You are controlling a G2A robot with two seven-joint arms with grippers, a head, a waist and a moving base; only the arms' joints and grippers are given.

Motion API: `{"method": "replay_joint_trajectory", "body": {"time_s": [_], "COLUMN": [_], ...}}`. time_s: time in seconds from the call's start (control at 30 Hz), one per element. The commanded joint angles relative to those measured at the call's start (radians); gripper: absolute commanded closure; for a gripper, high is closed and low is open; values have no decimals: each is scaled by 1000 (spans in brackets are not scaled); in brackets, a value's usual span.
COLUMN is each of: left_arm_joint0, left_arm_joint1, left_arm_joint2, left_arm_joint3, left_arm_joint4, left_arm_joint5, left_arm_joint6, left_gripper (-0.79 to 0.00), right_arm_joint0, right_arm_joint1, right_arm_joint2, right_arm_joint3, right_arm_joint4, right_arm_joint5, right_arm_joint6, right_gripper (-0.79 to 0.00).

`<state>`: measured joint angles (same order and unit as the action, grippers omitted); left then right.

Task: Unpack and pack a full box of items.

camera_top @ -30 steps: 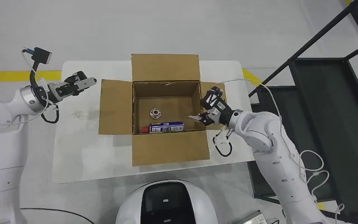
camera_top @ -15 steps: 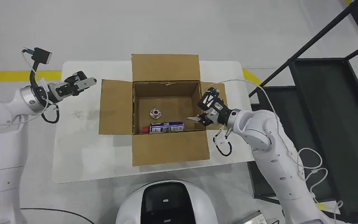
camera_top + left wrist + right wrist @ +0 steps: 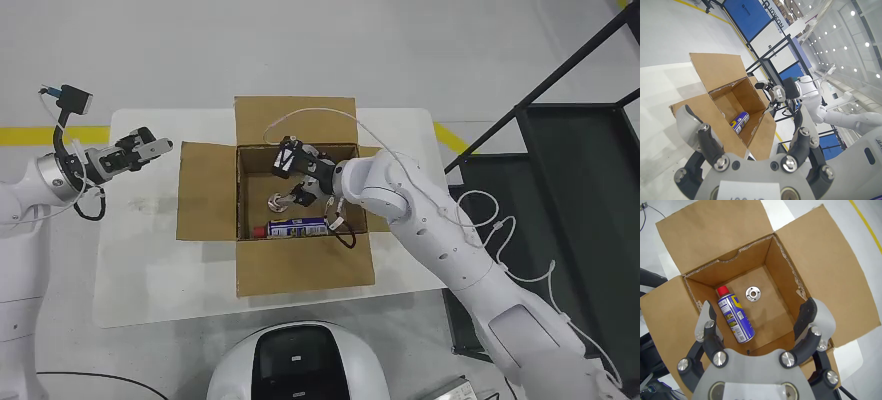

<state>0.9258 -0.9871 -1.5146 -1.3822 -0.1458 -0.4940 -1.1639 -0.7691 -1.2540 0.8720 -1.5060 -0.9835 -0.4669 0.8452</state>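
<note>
Spray can (image 3: 298,227) lies flat in box (image 3: 208,190), red cap pointing left.

You have a white table (image 3: 140,270) carrying one open cardboard box (image 3: 305,262) near centre, flaps folded out toward 12, 3, 6, 9 o'clock.

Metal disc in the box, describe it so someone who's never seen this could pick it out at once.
On the white table stands an open cardboard box. Two things lie apart on its floor: a blue spray can with a red cap, and the metal disc, small, flat, silver, with a centre hole.
</note>
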Motion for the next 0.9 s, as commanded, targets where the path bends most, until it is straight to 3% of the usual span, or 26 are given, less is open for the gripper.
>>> {"method": "replay_joint_trajectory", "body": {"time_s": [0.0, 0.57, 0.67, 0.87], "left_arm_joint0": [0, 0, 0, 35], "left_arm_joint1": [0, 0, 0, 8], "left_arm_joint2": [0, 0, 0, -31], "left_arm_joint3": [0, 0, 0, -19], "left_arm_joint4": [0, 0, 0, 53], "left_arm_joint5": [0, 0, 0, 33], "left_arm_joint6": [0, 0, 0, 101], "left_gripper": [-785, -785, -785, -785], "right_arm_joint0": [6, 19, 74, 199], "right_arm_joint1": [-2, -9, -30, -100], "right_arm_joint2": [-7, -31, -76, -207], "right_arm_joint3": [11, 44, 149, 401], "right_arm_joint4": [2, -14, 12, 52], "right_arm_joint5": [-1, -1, -28, -66], "right_arm_joint6": [-1, -6, -33, -72], "right_gripper": [-785, -785, -785, -785]}}
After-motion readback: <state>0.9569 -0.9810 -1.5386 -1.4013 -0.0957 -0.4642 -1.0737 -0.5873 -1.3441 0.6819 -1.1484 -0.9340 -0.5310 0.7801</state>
